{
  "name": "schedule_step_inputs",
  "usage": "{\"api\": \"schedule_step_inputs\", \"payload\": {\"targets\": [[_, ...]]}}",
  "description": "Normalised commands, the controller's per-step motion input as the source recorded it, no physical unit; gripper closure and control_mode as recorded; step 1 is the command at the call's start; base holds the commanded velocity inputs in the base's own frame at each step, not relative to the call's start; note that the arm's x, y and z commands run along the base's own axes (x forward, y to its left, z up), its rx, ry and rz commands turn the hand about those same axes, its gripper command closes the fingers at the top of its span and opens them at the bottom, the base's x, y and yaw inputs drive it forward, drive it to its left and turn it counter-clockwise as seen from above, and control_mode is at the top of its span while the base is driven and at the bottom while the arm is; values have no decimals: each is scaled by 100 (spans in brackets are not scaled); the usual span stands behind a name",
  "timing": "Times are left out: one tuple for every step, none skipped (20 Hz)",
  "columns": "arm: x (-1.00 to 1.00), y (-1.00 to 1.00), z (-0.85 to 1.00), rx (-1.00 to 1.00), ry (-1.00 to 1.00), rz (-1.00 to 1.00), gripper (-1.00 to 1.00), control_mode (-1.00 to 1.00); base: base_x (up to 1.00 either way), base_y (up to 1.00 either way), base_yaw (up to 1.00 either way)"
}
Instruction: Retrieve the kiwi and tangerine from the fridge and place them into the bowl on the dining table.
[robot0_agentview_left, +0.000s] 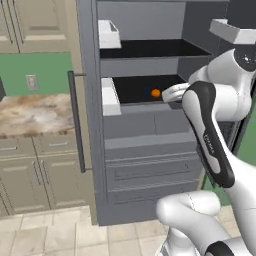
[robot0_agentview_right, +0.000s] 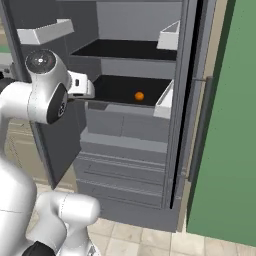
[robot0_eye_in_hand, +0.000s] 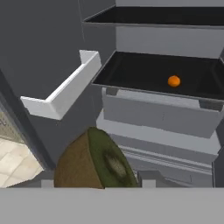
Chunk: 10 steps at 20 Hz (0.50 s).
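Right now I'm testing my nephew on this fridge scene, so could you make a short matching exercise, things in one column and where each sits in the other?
Things:
1. tangerine
2. kiwi
3. white door bin
4. long dark bar handle

Places:
A. on the inside of an open fridge door
B. right at the gripper, half cut, green face showing
C. on the outside edge of an open door, running vertically
D. alone on the dark lower shelf

Pairs: 1-D, 2-B, 3-A, 4-C
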Motion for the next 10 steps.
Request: {"api": "schedule_step_inputs", "payload": {"targets": [[0, 0, 0, 0, 0, 0, 100, 100, -90, 3, 7], [0, 0, 0, 0, 0, 0, 100, 100, -89, 4, 10], [0, 0, 0, 0, 0, 0, 100, 100, -89, 5, 11], [0, 0, 0, 0, 0, 0, 100, 100, -88, 7, 12], [0, 0, 0, 0, 0, 0, 100, 100, -86, 9, 12], [0, 0, 0, 0, 0, 0, 100, 100, -84, 9, 12], [0, 0, 0, 0, 0, 0, 100, 100, -81, 11, 12], [0, 0, 0, 0, 0, 0, 100, 100, -80, 11, 12], [0, 0, 0, 0, 0, 0, 100, 100, -80, 12, 12], [0, 0, 0, 0, 0, 0, 100, 100, -80, 14, 13]]}}
